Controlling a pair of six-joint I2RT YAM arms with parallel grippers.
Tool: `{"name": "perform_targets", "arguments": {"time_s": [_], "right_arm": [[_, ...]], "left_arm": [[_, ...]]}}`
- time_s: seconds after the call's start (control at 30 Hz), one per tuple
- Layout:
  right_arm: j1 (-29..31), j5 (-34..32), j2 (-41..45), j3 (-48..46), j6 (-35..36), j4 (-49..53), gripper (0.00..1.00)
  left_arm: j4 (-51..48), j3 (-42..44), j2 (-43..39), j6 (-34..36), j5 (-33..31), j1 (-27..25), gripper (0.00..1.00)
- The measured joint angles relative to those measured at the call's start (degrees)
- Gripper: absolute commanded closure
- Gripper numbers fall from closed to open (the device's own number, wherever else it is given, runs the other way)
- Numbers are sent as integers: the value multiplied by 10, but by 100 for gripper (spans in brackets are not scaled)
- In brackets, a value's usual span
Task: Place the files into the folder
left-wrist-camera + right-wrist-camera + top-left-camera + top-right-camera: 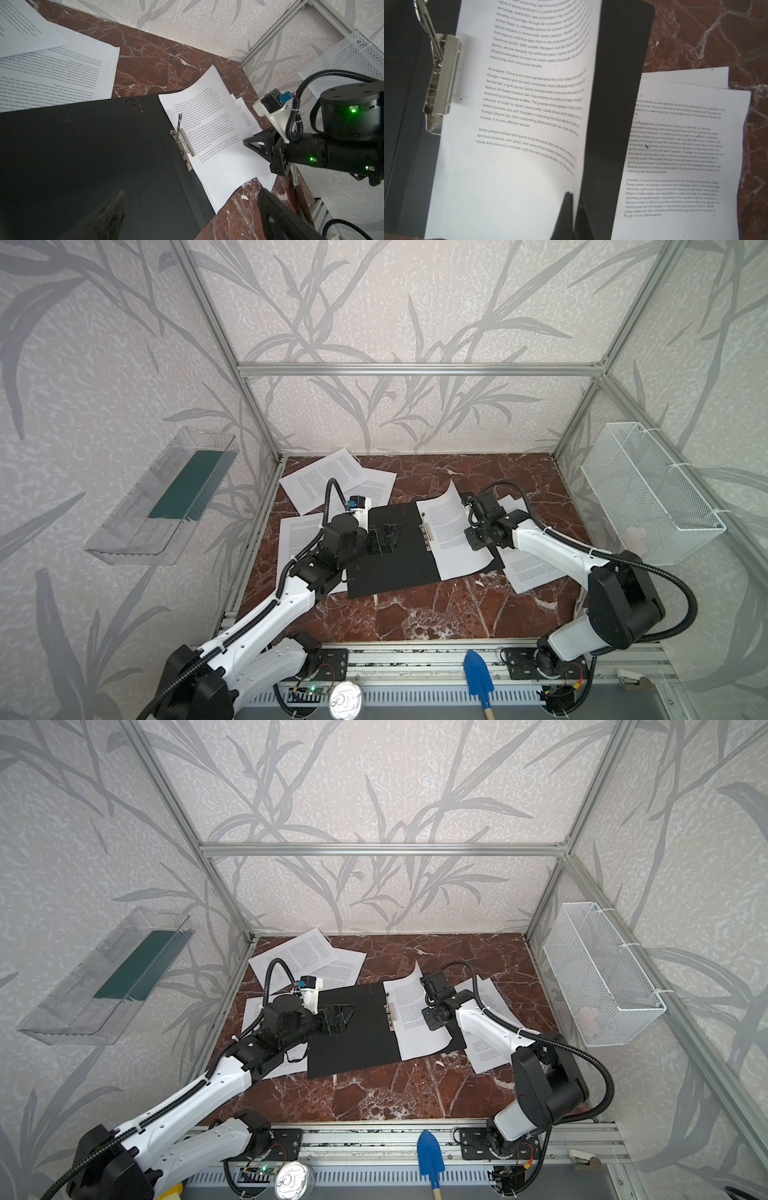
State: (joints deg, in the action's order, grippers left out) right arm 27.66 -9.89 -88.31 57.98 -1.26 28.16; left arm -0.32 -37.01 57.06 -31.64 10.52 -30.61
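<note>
The black folder [390,568] [353,1048] lies open on the marble table, its metal clip [427,529] [182,145] at the spine. One of the files [451,539] [519,124] rests on its right half with the outer edge curled up. My right gripper [468,537] [574,197] is shut on that edge. My left gripper [384,537] [191,216] hovers open over the left cover, with nothing between its fingers. Loose files [297,539] lie at the back left [328,477], under the left arm and beside the folder at the right [528,568] [675,145].
A clear tray [137,526] holding a dark green panel hangs on the left wall. A white wire basket [648,493] hangs on the right wall. A blue trowel [478,676] and a tin can [345,699] lie on the front rail.
</note>
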Motion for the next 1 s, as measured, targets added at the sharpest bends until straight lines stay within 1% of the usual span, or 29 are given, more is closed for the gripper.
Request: {"name": "perform_targets", "arguments": {"time_s": [0.37, 0.63, 0.8, 0.87, 1.0], "right_arm": [[-5, -3, -26, 0, -23, 5, 100], [-12, -2, -27, 0, -35, 4, 100], [-12, 1, -27, 0, -37, 4, 92], [-12, 1, -27, 0, -38, 4, 87], [-13, 1, -28, 0, -42, 4, 68]], "left_arm": [[0, 0, 3, 0, 0, 0, 1], [0, 0, 3, 0, 0, 0, 1], [0, 0, 3, 0, 0, 0, 1], [0, 0, 3, 0, 0, 0, 1], [0, 0, 3, 0, 0, 0, 1]]}}
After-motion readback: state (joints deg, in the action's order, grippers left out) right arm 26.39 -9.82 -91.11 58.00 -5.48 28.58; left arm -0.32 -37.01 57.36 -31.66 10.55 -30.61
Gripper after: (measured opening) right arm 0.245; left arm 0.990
